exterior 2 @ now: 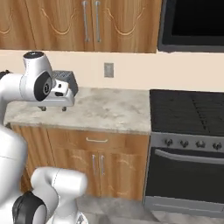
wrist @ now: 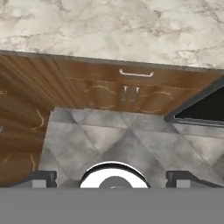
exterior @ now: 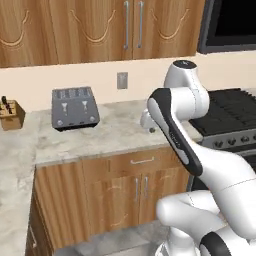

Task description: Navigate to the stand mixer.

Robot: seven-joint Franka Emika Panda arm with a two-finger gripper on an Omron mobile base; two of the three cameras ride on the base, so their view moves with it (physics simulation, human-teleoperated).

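Note:
The stand mixer is out of view. My gripper [exterior 2: 53, 108] hangs over the floor, in front of the marble counter with a grey four-slot toaster [exterior 2: 66, 78]. It is open and holds nothing. In the left base view the gripper [exterior: 150, 129] peeks out behind my forearm, in front of the counter [exterior: 115, 135]. In the hand view the two fingertips [wrist: 43, 179] stand wide apart, looking down on the counter's front edge, the drawer and the tiled floor.
The toaster [exterior: 75, 107] sits at the back of the counter, a wooden knife block [exterior: 11, 114] in the left corner. A black stove [exterior 2: 188, 113] adjoins on the right, with a microwave [exterior 2: 192, 24] above. Wooden cabinets [exterior 2: 92, 22] hang overhead.

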